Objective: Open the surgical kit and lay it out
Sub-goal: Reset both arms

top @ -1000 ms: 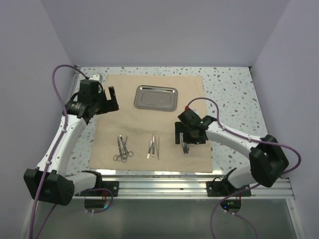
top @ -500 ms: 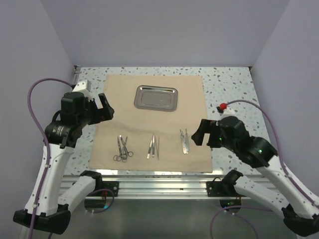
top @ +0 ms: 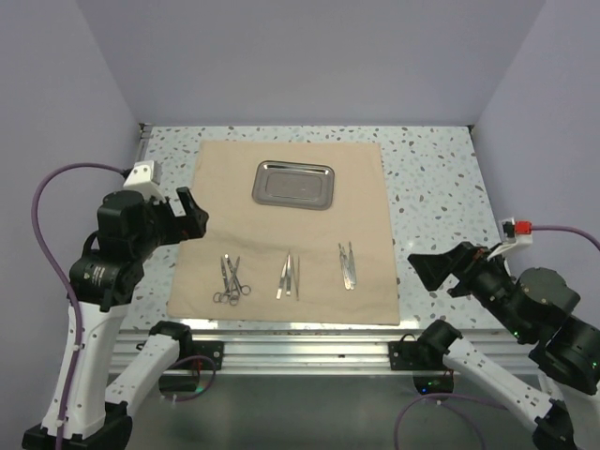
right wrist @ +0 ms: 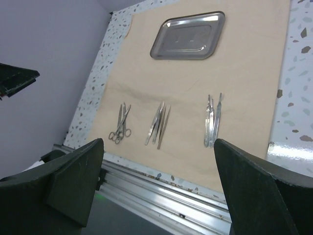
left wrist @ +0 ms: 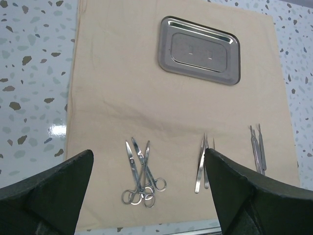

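The tan cloth wrap [top: 281,225] lies spread flat on the table. The steel tray [top: 294,184] sits on its far middle. Near its front edge lie scissor-like forceps [top: 231,279], tweezers [top: 289,276] and slim silver handles [top: 348,264], in three separate groups. My left gripper [top: 190,214] is open and empty, raised over the cloth's left edge. My right gripper [top: 437,272] is open and empty, raised off the cloth's right front corner. The left wrist view shows the tray [left wrist: 199,50], forceps [left wrist: 141,174] and tweezers [left wrist: 203,161]; the right wrist view shows the same layout [right wrist: 159,123].
The speckled tabletop [top: 431,178] surrounds the cloth. An aluminium rail [top: 300,337] runs along the near edge. Purple walls close in the left, back and right. Purple cables loop from both arms.
Both arms have lifted. The right gripper has left the slim handles on the cloth and moved off to the right.
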Robot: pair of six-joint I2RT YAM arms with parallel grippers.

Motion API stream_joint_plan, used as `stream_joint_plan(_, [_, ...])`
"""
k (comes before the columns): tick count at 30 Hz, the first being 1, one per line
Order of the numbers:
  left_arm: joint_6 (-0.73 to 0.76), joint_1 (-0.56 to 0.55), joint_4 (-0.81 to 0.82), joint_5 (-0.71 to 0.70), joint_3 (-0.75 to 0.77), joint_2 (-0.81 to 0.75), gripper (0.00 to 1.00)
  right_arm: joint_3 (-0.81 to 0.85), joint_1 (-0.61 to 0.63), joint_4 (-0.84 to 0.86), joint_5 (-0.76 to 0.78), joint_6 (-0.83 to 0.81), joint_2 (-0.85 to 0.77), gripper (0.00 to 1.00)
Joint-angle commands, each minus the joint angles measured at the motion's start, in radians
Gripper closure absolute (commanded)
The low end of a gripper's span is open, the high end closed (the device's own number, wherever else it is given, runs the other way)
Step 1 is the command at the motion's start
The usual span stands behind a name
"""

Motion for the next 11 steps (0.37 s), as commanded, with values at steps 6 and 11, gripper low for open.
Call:
stream_joint_plan(6, [0.027, -0.008, 0.004, 0.009, 0.039, 0.01, 0.0, 0.061, 0.004, -0.065, 0.092, -0.008, -0.008, 0.02])
stream_joint_plan(11, [0.03, -0.011, -0.004, -0.025, 0.046, 0.006, 0.01, 0.075, 0.004, -0.076, 0.095, -0.025, 0.0, 0.02])
